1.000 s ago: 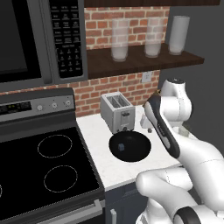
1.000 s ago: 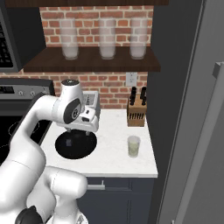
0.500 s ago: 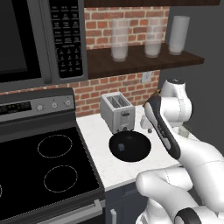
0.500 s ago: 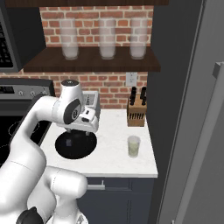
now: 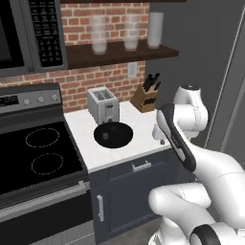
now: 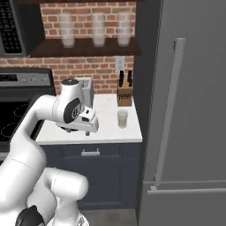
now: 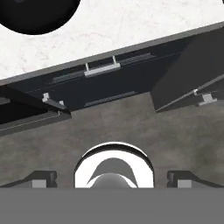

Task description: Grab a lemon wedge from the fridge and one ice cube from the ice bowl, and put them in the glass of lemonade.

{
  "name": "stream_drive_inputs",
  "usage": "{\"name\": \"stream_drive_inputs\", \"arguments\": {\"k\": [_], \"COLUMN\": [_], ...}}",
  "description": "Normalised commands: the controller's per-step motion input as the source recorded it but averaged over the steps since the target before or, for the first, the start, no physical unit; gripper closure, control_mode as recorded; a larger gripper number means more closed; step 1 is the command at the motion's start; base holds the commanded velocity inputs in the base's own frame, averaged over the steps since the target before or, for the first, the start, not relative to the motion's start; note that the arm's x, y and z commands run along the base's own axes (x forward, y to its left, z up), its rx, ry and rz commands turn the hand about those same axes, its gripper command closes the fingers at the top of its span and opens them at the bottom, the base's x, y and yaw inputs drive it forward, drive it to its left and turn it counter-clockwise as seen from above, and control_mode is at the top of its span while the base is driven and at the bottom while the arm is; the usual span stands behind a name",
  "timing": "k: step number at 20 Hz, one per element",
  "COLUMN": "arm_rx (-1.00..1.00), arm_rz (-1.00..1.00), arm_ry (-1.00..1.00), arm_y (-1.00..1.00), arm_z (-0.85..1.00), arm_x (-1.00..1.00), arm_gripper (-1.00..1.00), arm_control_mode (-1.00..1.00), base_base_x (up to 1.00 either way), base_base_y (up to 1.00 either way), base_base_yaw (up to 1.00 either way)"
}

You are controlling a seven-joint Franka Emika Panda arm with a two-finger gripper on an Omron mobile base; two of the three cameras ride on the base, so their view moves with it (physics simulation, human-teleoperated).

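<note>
The worktop is showing smooth pale marbled stone, the bowl matt black, the fridge brushed grey metal.

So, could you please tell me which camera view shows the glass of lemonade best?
The right base view: the glass of lemonade stands in full sight on the white counter, near the knife block and the fridge. In the left base view the arm stands in front of that spot.

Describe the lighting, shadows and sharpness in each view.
Left base view: flat, even light, ice bowl reads solid black. Right base view: soft render, frosted glasses hazy, glass of lemonade casts barely any shadow. Hand view: counter bright, floor dim, no glare.
</note>
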Motion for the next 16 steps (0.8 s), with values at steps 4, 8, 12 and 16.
{"name": "stream_drive_inputs", "arguments": {"k": [4, 8, 12, 16], "arm_rx": [0.00, 0.00, 0.00, 0.00], "arm_rz": [0.00, 0.00, 0.00, 0.00], "arm_ry": [0.00, 0.00, 0.00, 0.00], "arm_y": [0.00, 0.00, 0.00, 0.00], "arm_z": [0.00, 0.00, 0.00, 0.00], "arm_x": [0.00, 0.00, 0.00, 0.00], "arm_gripper": [-1.00, -1.00, -1.00, -1.00], "arm_control_mode": [1.00, 1.00, 1.00, 1.00], "base_base_x": [-0.75, 0.08, 0.83, 0.20], "base_base_y": [-0.75, -0.60, -0.12, 0.00], "base_base_yaw": [-0.17, -0.34, -0.36, -0.10]}}
